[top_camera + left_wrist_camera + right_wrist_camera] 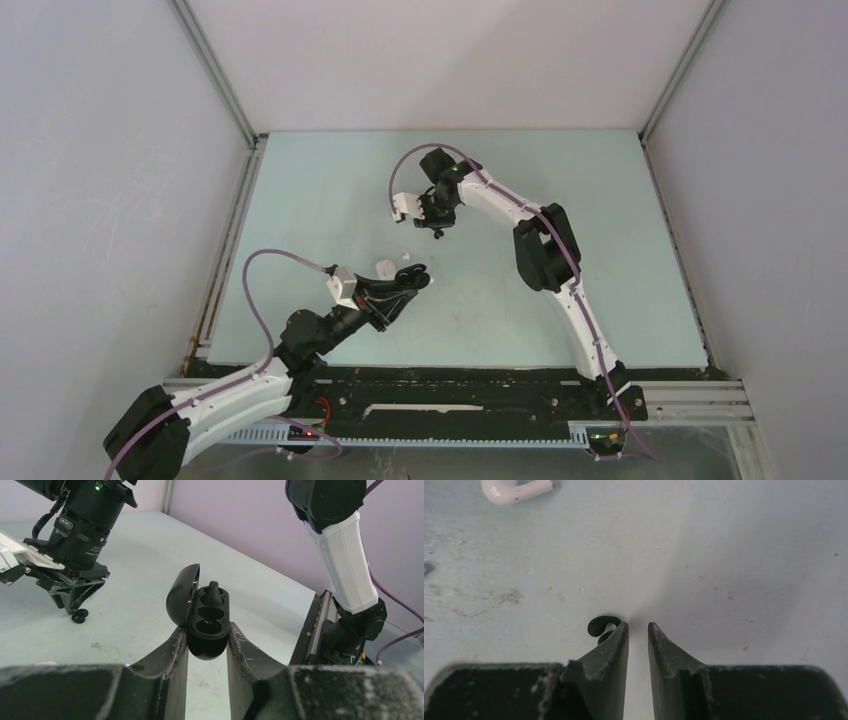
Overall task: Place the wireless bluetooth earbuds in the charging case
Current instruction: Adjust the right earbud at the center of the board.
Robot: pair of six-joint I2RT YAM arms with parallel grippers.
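Observation:
My left gripper (pixel 207 647) is shut on the black charging case (pixel 209 630), which it holds upright with the lid swung open to the left. A black earbud (pixel 214 589) sits in the far socket and the two nearer hollows show empty. My right gripper (pixel 638 626) points down at the table, its jaws a little apart with nothing between them. A second black earbud (pixel 601 626) lies on the table just outside its left fingertip (pixel 620 636). The same earbud (pixel 79 615) shows under that gripper in the left wrist view.
A white earbud (pixel 515 490) lies on the table beyond the right gripper. Small white pieces (pixel 384 266) rest beside the left gripper (pixel 415 277). The right arm (pixel 345 555) rises close to the held case. Walls enclose the pale green table (pixel 560 180).

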